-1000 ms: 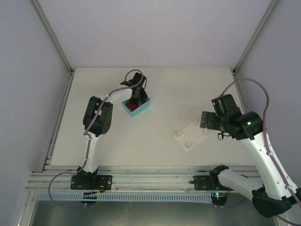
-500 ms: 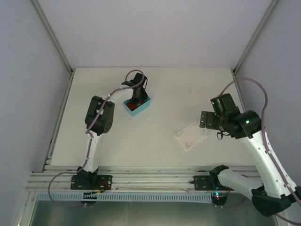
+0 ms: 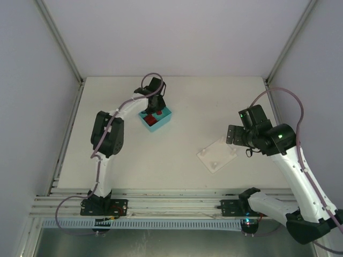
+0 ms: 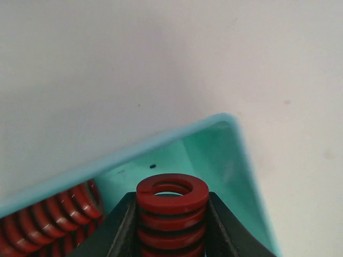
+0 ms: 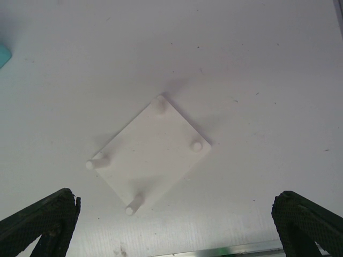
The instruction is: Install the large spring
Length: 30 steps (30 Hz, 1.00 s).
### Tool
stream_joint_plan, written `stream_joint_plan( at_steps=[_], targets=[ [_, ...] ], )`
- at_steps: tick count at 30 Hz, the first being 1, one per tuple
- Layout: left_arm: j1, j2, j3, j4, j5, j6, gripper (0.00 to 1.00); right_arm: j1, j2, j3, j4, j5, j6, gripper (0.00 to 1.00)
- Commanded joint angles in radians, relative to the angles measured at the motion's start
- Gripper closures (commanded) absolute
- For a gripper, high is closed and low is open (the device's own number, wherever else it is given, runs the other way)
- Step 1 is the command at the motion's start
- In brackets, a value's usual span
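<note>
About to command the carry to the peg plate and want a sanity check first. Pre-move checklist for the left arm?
1. Grip on the spring: ok, the left gripper clamps it on both sides.
2. Alignment in the grip: ok, its open end faces the wrist camera.
3. Lower end clear of the teal bin: cannot tell, hidden.
4. Target free: ok, all four pegs on the peg plate are bare.
5. Path clear: probably not ok, the right gripper hovers open over the plate.
6. Held one is the large size: cannot tell.
</note>
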Motion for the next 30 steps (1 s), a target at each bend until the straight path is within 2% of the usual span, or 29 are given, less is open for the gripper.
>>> stream_joint_plan(
  at_steps=[1, 7, 15, 18, 20, 23, 27, 30],
  targets=[
    [0.005, -0.146, -0.015, 0.016, -0.039, 0.088, 0.84, 0.003, 0.012, 0.05, 0.01, -0.008, 0.04, 0.01],
    [0.004, -0.3, -0.178, 0.199, 0.049, 0.271, 0.86, 0.001, 0.099, 0.166, -0.02, -0.035, 0.095, 0.01],
    [0.002, -0.444, -0.414, 0.492, 0.35, 0.48, 0.88, -0.085, 0.285, 0.378, -0.15, -0.316, 0.123, 0.02],
    [-0.012, -0.479, -0.487, 0.585, 0.476, 0.55, 0.88, -0.117, 0.325, 0.415, -0.148, -0.423, 0.078, 0.08],
    [-0.037, -0.504, -0.526, 0.618, 0.51, 0.611, 0.88, -0.132, 0.365, 0.439, -0.154, -0.486, 0.044, 0.14],
    [-0.098, -0.563, -0.599, 0.71, 0.519, 0.753, 0.87, -0.139, 0.426, 0.473, -0.149, -0.595, -0.024, 0.24],
    [-0.202, -0.678, -0.739, 0.923, 0.463, 0.885, 0.85, -0.139, 0.512, 0.526, -0.131, -0.76, -0.094, 0.33],
    [-0.255, -0.671, -0.722, 0.942, 0.463, 0.947, 0.86, -0.134, 0.564, 0.579, -0.132, -0.83, -0.123, 0.4]
  ],
)
